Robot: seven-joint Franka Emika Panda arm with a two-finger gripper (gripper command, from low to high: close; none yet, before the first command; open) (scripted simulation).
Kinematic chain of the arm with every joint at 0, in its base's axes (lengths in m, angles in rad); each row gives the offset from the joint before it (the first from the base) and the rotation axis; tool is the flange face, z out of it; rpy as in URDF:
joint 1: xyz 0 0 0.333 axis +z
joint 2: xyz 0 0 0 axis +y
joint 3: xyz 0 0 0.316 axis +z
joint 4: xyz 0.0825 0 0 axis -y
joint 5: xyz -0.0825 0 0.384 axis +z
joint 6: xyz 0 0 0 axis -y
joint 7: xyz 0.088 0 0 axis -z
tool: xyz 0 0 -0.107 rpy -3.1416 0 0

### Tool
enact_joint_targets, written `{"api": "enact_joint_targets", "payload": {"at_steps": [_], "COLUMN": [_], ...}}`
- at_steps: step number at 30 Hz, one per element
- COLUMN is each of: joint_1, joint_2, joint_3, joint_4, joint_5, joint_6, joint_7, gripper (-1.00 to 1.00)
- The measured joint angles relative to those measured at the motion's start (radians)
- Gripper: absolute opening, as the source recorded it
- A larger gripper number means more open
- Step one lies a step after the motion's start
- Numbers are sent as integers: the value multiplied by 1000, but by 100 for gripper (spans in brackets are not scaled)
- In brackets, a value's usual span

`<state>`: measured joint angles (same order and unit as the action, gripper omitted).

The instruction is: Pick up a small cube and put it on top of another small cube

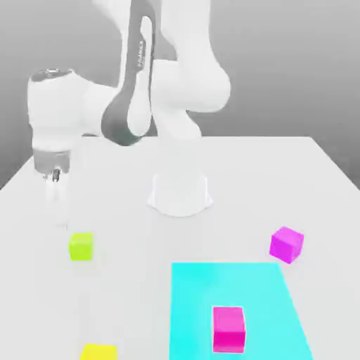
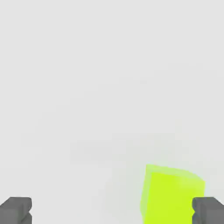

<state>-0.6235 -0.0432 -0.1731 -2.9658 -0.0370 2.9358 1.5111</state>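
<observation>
On the pale grey table (image 1: 309, 176), my gripper (image 1: 54, 176) hangs at the exterior view's left, jaws released and empty, just beyond the small lime cube (image 1: 81, 246). A yellow cube (image 1: 98, 351) sits nearer the camera. Rightward, one magenta cube (image 1: 228, 328) rests on the cyan mat (image 1: 260, 295); another magenta cube (image 1: 286, 244) lies just beyond it.

A cyan mat (image 1: 239, 295) lies on the white surface (image 1: 281, 176), carrying one magenta cube (image 1: 228, 329). Another magenta cube (image 1: 286, 244) sits beside it, a yellow cube (image 1: 98, 351) well apart.
</observation>
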Motion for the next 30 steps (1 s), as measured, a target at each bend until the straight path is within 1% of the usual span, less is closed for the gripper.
{"api": "enact_joint_targets", "payload": {"at_steps": [3, 5, 7, 8, 15, 18, 20, 23, 25, 30], "joint_1": [-21, -84, -134, -150, -157, -130, -125, -129, -88, 73], "joint_2": [108, 180, 252, 285, 291, 205, 136, 28, -16, -63], "joint_3": [42, 108, 154, 169, 174, 144, 131, 126, 149, 225], "joint_4": [9, 22, 35, 40, 42, 26, 12, -8, -14, -10], "joint_5": [83, 106, 97, 95, 90, 78, 45, 25, 32, 76], "joint_6": [87, 146, 205, 231, 238, 168, 111, 24, -13, -61], "joint_7": [-46, -62, -57, -57, -53, -41, -18, -6, -35, -180], "gripper": [0, 0, 0, -100, -100, -100, -100, -100, -100, -100]}}
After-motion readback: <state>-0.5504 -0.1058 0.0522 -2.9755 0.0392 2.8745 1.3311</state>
